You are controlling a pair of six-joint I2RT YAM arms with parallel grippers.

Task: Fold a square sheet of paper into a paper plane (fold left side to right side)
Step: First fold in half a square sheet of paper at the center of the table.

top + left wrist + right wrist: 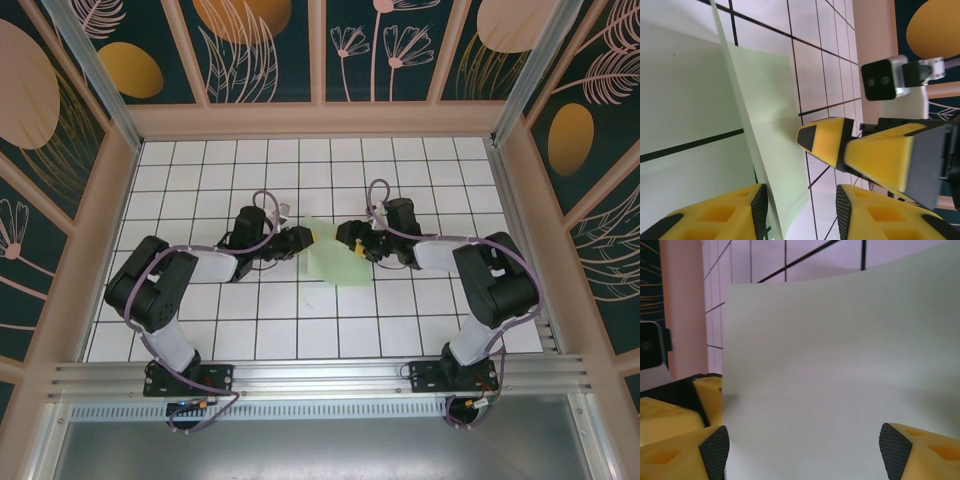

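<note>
The square sheet of paper [338, 266] is pale green and lies mid-table between both grippers, partly folded with one flap raised. My left gripper [308, 238] sits at its left edge and my right gripper [352, 243] over its upper right part. In the left wrist view the raised flap [765, 100] runs down into the gap of the left gripper [802, 205], close to the left finger, and the jaws stand apart. The right gripper's yellow fingers [827, 140] face it. In the right wrist view the paper [840, 340] stands up in front of the right gripper [804, 447], whose jaws are wide apart.
The white grid table [300, 320] is boxed in by wooden walls [320, 120] on three sides, with an aluminium rail [320, 375] along the near edge. The right wrist camera [884, 80] is close in front of the paper, so the two arms are close together.
</note>
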